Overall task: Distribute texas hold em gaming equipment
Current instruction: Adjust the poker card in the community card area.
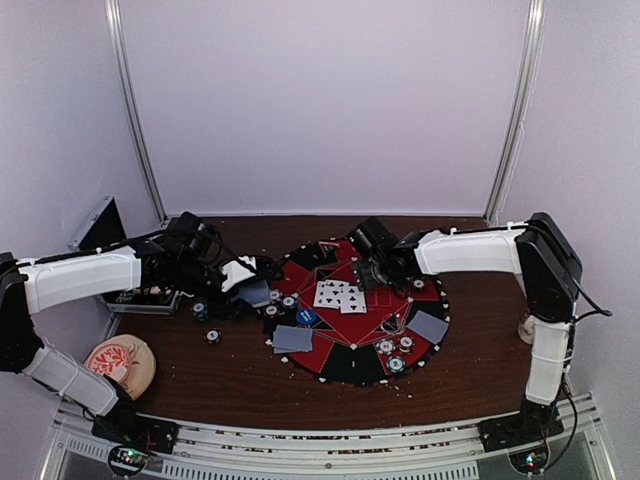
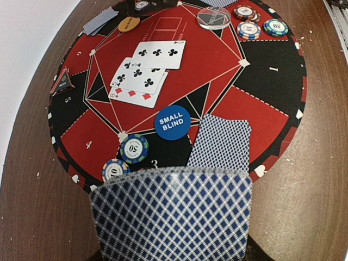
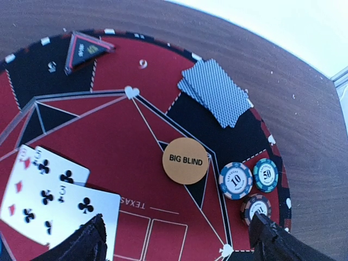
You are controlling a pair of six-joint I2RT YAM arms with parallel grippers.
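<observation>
Card [image 2: 171,217] nr mat [image 2: 255,106] edge, chips [image 2: 134,148] beside

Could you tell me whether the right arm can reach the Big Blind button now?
Probably yes: the right gripper, jaws open, hangs close to the Big Blind button, which lies uncovered.

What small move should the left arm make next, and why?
Probably lower the left gripper and lay its held blue-backed cards on the mat at sector 3, beside the two chips. Sector 2 already has face-down cards; sector 3 shows none.
</observation>
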